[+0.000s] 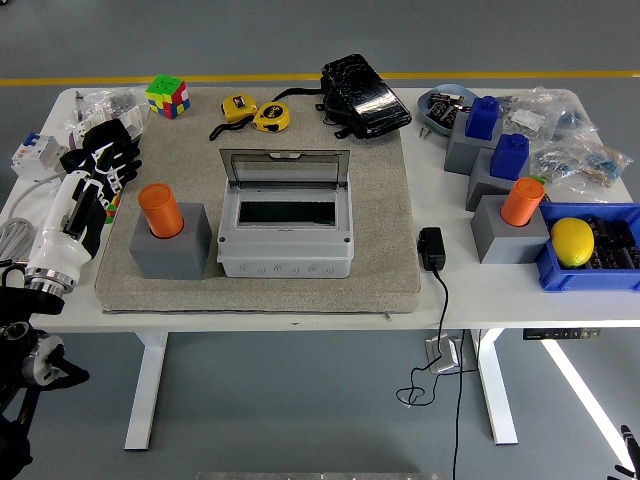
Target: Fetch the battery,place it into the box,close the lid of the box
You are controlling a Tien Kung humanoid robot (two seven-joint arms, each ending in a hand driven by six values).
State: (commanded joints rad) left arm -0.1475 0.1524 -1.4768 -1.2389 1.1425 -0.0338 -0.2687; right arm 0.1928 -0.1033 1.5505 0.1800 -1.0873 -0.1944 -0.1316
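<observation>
Orange battery (pixel 160 210) stands upright in a grey block (pixel 171 253) near the mat's front left corner, beside the open box (pixel 285 240). The left hand (pixel 95 175), fingers loosely spread and empty, is just to its left.

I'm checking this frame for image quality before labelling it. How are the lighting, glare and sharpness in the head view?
Head view: lighting is even and soft, with only faint shadows beside the grey box; the crumpled black bag shows shiny highlights; a bright streak of light lies on the floor at lower right; the orange cylinder and the left hand look sharp, with no motion blur.
</observation>
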